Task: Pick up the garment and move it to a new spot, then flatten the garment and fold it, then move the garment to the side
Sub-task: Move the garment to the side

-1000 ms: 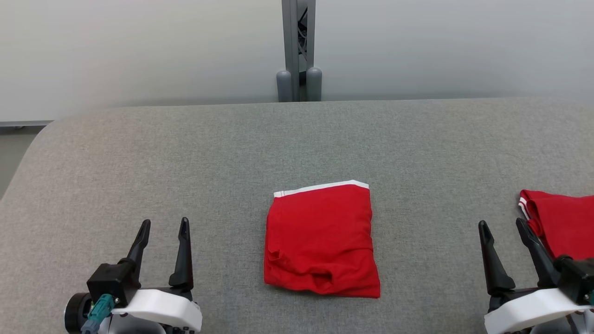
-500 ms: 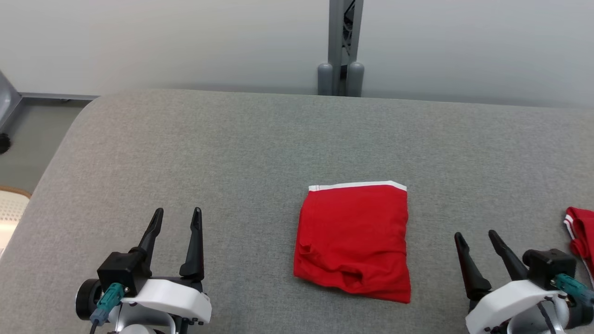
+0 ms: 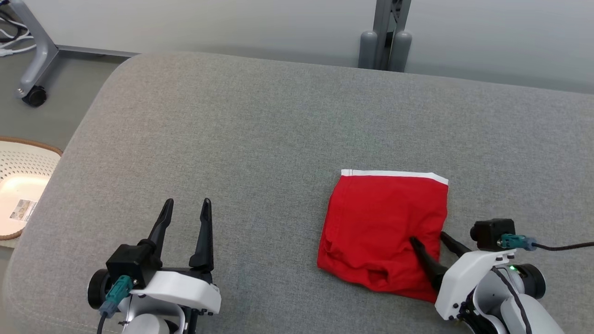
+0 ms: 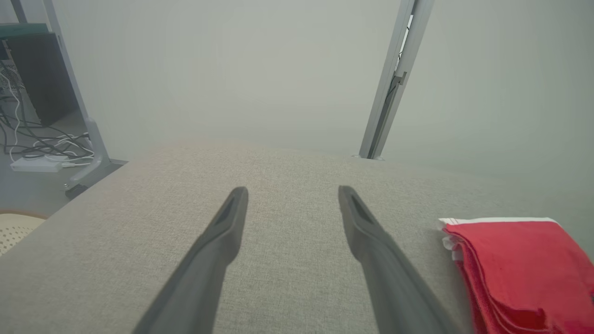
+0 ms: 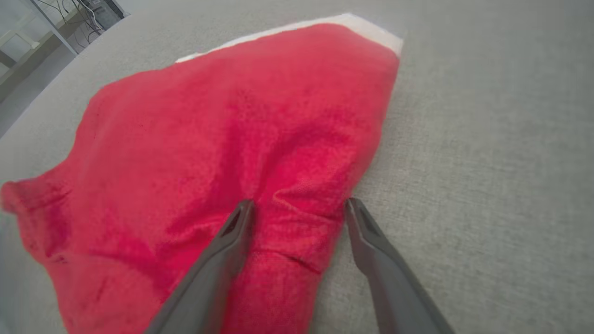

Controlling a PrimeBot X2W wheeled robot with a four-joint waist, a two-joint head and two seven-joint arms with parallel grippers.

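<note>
Right wrist view: right tool [image 5: 299, 206] straddles the edge of the garment [image 5: 222, 130]

A grey fabric-covered surface [image 3: 260, 139] with a rounded far-left corner carries a folded red garment [image 3: 385, 222], lying right of centre, near side.

I count one red garment [image 3: 385, 232] on my screens, a single folded piece with one white band [image 3: 394, 174] along its far edge. There is one grey padded surface [image 3: 260, 139]. I have two claws in view, one left claw [image 3: 187, 202] and one right claw [image 3: 428, 237], and each carries two dark fingers [image 3: 204, 232], four in all. Behind the surface I count one metal post [image 3: 387, 18] with two grey cylinders [image 3: 369, 48] at its foot. On the floor [image 3: 69, 76] to the left I see one perforated basket [image 3: 28, 160] and one caster wheel [image 3: 35, 96]
</note>
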